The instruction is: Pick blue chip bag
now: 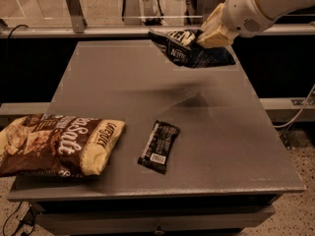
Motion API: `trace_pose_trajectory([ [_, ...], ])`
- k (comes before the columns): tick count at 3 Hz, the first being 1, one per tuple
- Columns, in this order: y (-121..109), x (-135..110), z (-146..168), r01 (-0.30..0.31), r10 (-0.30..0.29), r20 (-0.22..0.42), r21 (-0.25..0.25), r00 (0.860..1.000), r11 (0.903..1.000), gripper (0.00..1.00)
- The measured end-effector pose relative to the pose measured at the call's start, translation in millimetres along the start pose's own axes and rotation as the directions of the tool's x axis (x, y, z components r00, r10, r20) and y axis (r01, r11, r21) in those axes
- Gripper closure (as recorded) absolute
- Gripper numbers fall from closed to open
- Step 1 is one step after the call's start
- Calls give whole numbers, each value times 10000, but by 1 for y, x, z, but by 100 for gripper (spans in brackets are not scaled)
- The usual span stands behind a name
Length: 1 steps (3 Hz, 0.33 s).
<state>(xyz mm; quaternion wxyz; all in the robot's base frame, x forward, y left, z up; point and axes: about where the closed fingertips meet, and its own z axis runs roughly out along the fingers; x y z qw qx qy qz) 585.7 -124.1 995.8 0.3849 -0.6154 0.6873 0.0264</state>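
Matte grey rectangular table [221,146], smooth flat top. White rounded robot arm [261,6] enters from upper right. Large brown-and-cream crinkly bag [54,144] w/ white script lies flat at the front-left corner, partly over the edge. Small glossy navy blue chip bag [189,53], crumpled, hangs in the air above the table's far side, its shadow on the top below. Long axis approx. left-right, left end higher, white lettering towards that end. Slim black wrapped bar [158,146] w/ white label lies front-centre. Beige gripper [204,36] is clenched on the chip bag's upper right part.
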Motion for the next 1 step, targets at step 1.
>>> trace_pose_trajectory([
  [1, 0, 0, 0, 1, -1, 0, 0, 10000, 10000, 100],
])
